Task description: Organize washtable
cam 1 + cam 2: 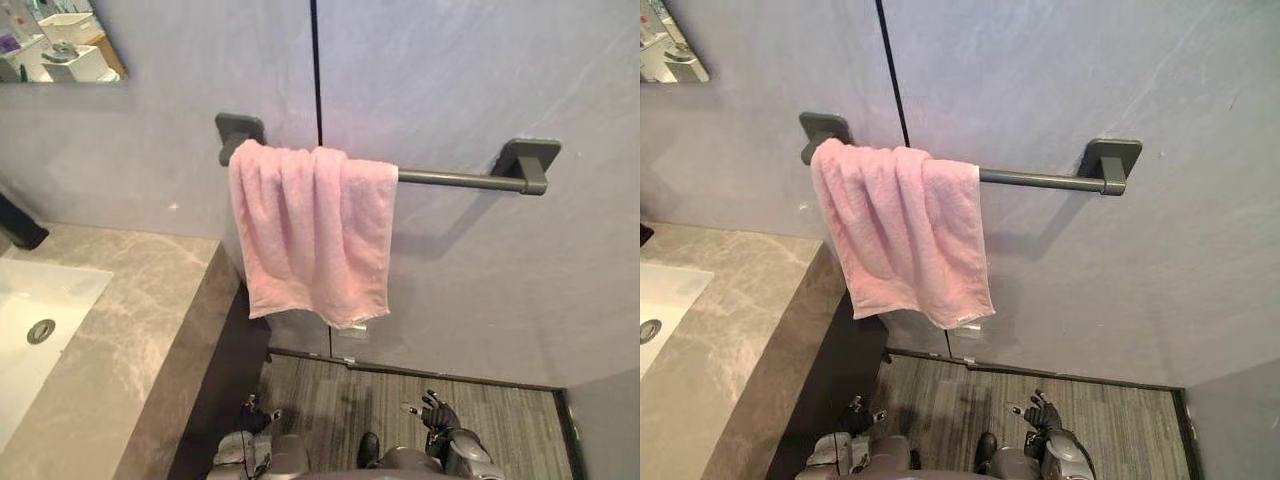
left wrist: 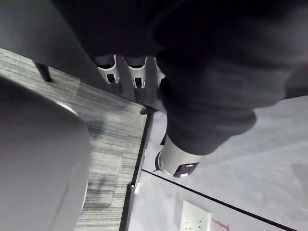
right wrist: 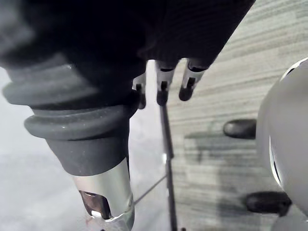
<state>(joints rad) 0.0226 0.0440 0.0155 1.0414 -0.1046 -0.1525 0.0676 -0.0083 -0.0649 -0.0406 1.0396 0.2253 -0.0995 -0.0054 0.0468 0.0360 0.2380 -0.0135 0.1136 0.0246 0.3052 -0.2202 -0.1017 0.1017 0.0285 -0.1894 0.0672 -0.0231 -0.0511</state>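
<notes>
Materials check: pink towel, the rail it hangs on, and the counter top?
The pink towel looks like terry cotton: soft nap, limp folds. The rail seems metal with a matte dark-grey coat, no glare. The counter looks like stone or a stone-look slab: grey-beige, pale veining, slight sheen.

The pink towel [image 1: 310,235] hides one end of the rail [image 1: 455,180]; the sink [image 1: 45,290] runs off the edge.

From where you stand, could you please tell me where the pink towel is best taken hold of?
Probably the lower right corner of the pink towel: it hangs bunched at the left end of the bar, with that corner dangling loose. Come from the front right with the right hand, as the counter crowds the towel's left side.
</notes>
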